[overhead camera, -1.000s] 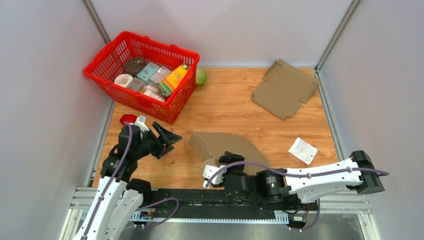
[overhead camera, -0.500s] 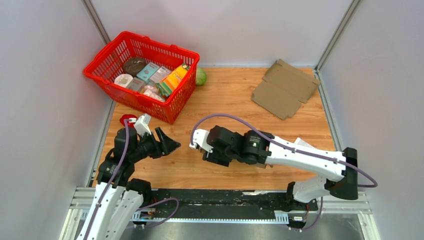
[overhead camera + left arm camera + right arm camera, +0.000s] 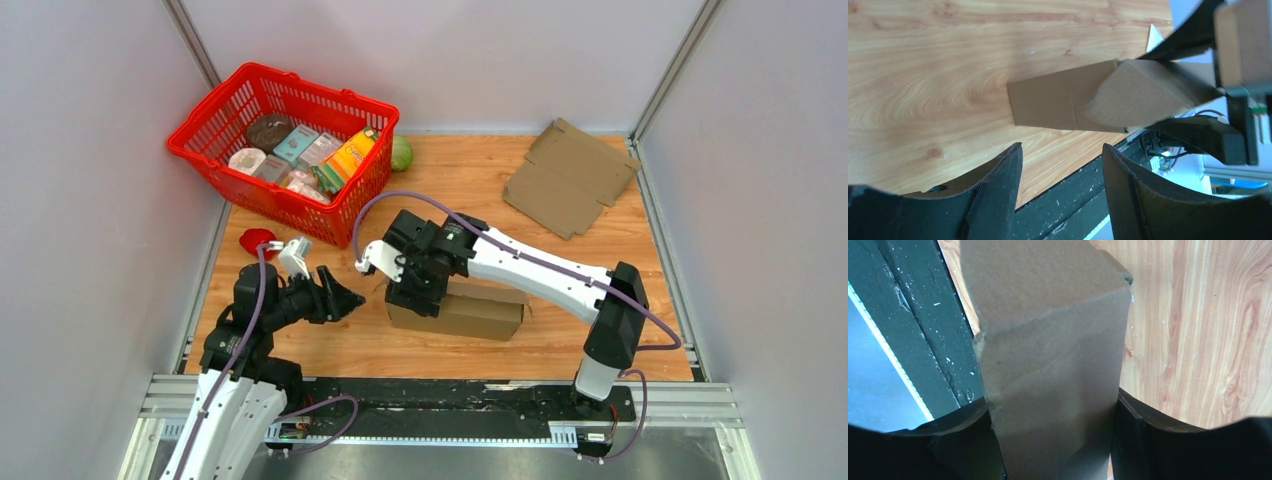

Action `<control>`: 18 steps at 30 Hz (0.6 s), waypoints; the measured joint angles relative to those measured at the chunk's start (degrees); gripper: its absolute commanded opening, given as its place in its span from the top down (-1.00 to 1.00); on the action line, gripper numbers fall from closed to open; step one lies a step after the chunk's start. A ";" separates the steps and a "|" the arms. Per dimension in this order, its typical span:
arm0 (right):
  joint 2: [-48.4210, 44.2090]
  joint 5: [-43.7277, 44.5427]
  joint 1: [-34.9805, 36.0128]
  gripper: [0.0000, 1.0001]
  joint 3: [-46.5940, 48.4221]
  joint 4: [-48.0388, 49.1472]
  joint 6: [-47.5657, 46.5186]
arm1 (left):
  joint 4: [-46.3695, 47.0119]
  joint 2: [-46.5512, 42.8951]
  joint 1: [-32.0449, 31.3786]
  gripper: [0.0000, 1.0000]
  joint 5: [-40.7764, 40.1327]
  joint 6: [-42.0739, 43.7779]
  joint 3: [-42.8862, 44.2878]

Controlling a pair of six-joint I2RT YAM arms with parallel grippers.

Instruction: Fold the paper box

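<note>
The paper box [image 3: 470,312] is a long brown cardboard carton lying on the wood table near the front edge. My right gripper [image 3: 415,290] reaches over from the right and is shut on the box's left end. In the right wrist view the box [image 3: 1048,340] fills the gap between both fingers. My left gripper [image 3: 345,290] hovers just left of the box, open and empty. The left wrist view shows the box [image 3: 1063,102] ahead of the left gripper [image 3: 1062,150], apart from it, with the right gripper's black fingers [image 3: 1193,135] clamped around its near part.
A red basket [image 3: 215,110] full of groceries stands at the back left, with a green ball [image 3: 402,153] beside it. A flat cardboard sheet [image 3: 568,178] lies at the back right. A small red object [image 3: 255,240] sits behind the left arm.
The right arm swung up from the near edge over the box and clamped its left end. The box now lies as a long block. The left gripper narrowed slightly and shifted toward the box.
</note>
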 measured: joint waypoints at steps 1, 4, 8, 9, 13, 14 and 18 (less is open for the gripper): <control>0.17 -0.79 -0.81 -0.55 0.17 0.09 -0.02 | 1.11 -0.11 -0.02 -0.34 0.76 0.17 -0.31; 0.24 -2.91 -2.99 -0.80 -0.26 0.68 0.20 | 4.61 -0.17 -0.20 -0.34 2.56 0.59 -0.48; -2.10 -3.32 -4.07 -1.00 -5.16 4.26 0.92 | 9.40 -0.02 -0.46 -0.49 4.94 1.55 -0.48; -3.28 -3.39 -4.07 -1.00 -6.82 4.81 1.18 | 10.34 0.20 -0.46 -0.51 5.55 1.88 -0.46; -7.54 -3.76 -4.50 -1.00 -10.16 6.58 2.01 | 12.72 3.26 -2.16 -0.55 6.80 3.50 0.66; -8.90 -3.80 -4.76 -1.00 -10.86 7.26 2.27 | 12.74 4.63 -3.23 -0.56 6.73 4.24 1.38; -13.42 -3.93 -6.19 -1.00 -13.97 9.31 2.75 | 12.79 9.27 -7.48 -0.51 5.77 7.80 4.52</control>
